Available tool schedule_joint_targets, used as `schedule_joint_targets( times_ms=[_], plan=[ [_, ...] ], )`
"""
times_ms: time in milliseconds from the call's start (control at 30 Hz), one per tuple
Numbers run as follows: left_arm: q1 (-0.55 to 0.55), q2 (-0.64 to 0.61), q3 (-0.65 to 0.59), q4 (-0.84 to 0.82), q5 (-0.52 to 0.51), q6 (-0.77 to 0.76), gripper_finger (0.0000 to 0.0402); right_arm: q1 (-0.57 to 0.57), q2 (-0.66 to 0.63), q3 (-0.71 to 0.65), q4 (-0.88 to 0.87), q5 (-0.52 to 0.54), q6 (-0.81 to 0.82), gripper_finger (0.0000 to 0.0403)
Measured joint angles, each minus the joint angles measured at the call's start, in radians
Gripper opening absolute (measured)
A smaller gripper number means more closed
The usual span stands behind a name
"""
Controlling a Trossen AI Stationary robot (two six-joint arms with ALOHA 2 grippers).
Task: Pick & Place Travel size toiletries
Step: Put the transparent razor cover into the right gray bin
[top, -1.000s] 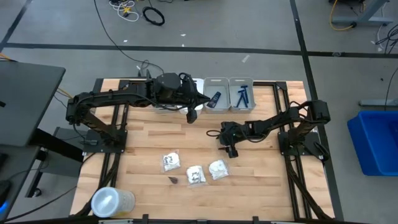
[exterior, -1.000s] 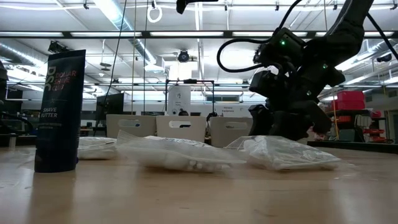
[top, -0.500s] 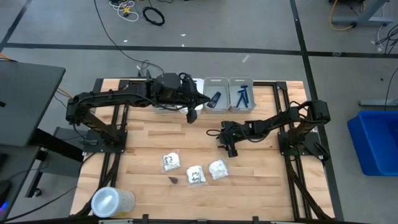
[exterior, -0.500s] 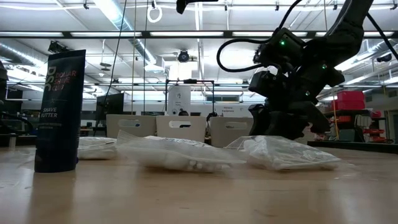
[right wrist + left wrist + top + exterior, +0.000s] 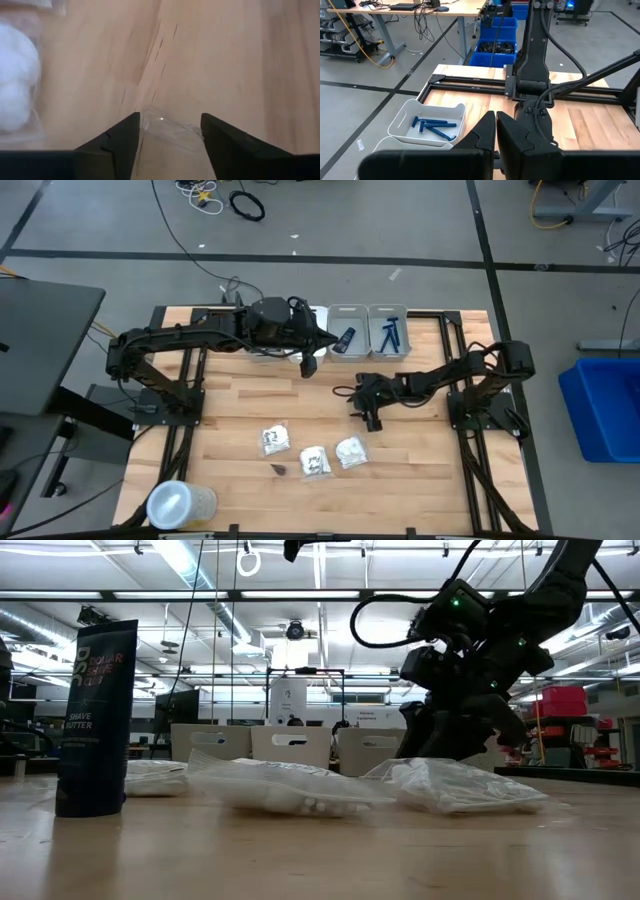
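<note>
Three small white crinkly packets (image 5: 272, 440) (image 5: 315, 462) (image 5: 350, 451) lie flat on the table's near half. A small dark pouch (image 5: 279, 469) stands upright (image 5: 95, 720) beside them. My right gripper (image 5: 373, 421) (image 5: 450, 745) hangs open, pointing down, just beyond the rightmost packet (image 5: 460, 785). In the right wrist view its fingers (image 5: 120, 145) stand either side of a small clear plastic thing without touching it. My left gripper (image 5: 308, 367) (image 5: 496, 131) is shut and empty by the far bins. One bin holds a dark case (image 5: 347, 337), another blue razors (image 5: 390, 332) (image 5: 432, 125).
Four rectangular bins (image 5: 348, 315) stand in a row at the table's far edge. A clear round container (image 5: 180, 505) sits at the near left corner. Bare wood lies between the bins and the packets. Black frame rails (image 5: 455, 340) run along the table's sides.
My right gripper has risen a little above the rightmost packet, still open. The packets, the pouch and my left arm have stayed where they were.
</note>
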Motion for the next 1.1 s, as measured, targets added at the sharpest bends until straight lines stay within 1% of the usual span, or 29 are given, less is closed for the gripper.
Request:
schedule_joint_targets(
  times_ms=[200,333,367,467,567,767,967,1100],
  plan=[
    [0.0,0.0,0.0,0.001,0.0,-0.002,0.0025,0.0,-0.062,0.0,0.003,0.0,-0.001,0.0201],
    [0.0,0.0,0.0,0.003,0.0,-0.003,0.0025,0.0,-0.116,0.0,-0.002,0.003,-0.003,0.0201],
    [0.0,0.0,0.0,0.003,0.0,-0.003,0.0025,0.0,-0.128,0.0,0.004,0.019,-0.003,0.0203],
    [0.0,0.0,0.0,0.007,0.0,-0.003,0.0025,0.0,-0.172,0.0,0.005,0.081,-0.01,0.0209],
    [0.0,0.0,0.0,0.007,0.0,-0.003,0.0025,0.0,-0.208,0.0,0.004,0.159,-0.053,0.0212],
    [0.0,0.0,0.0,0.008,0.001,-0.008,0.0025,0.0,-0.261,0.0,0.003,0.357,-0.16,0.0205],
    [0.0,0.0,0.0,0.023,0.004,-0.01,0.0025,-0.005,-0.273,0.0,0.002,0.557,-0.251,0.0196],
    [0.0,0.0,0.0,0.028,0.004,-0.002,0.0025,-0.023,-0.273,0.0,0.003,0.632,-0.277,0.02]
  ],
)
